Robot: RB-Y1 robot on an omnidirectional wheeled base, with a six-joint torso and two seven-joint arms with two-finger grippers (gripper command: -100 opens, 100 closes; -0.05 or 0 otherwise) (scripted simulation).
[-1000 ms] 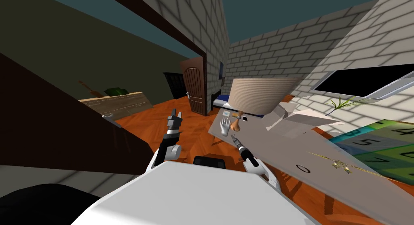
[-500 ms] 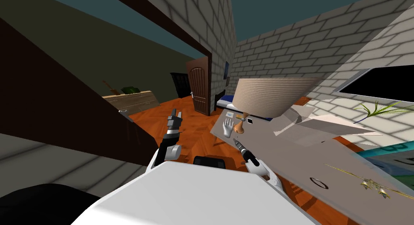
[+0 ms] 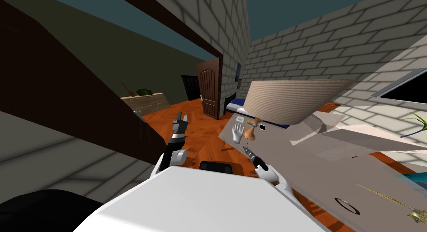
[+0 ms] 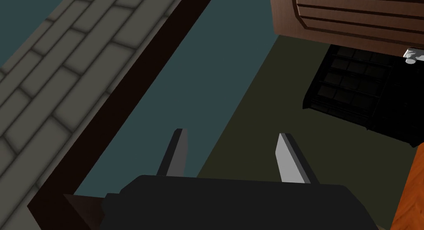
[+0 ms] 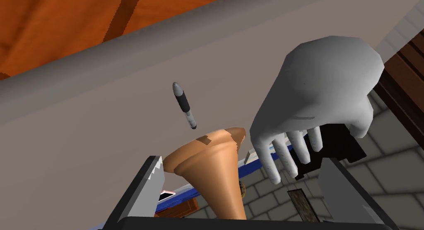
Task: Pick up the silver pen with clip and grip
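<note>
Our right jaws stand apart with the pen [image 5: 184, 105] lying on the desk [image 5: 83, 128] ahead of them, past the lamp foot [image 5: 211, 173], and we judge it light, stiff and slick, best pinched across its dark grip; our left jaws are apart too.

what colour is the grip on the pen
Black, on a silver-grey pen; the right wrist view shows it best.
</note>
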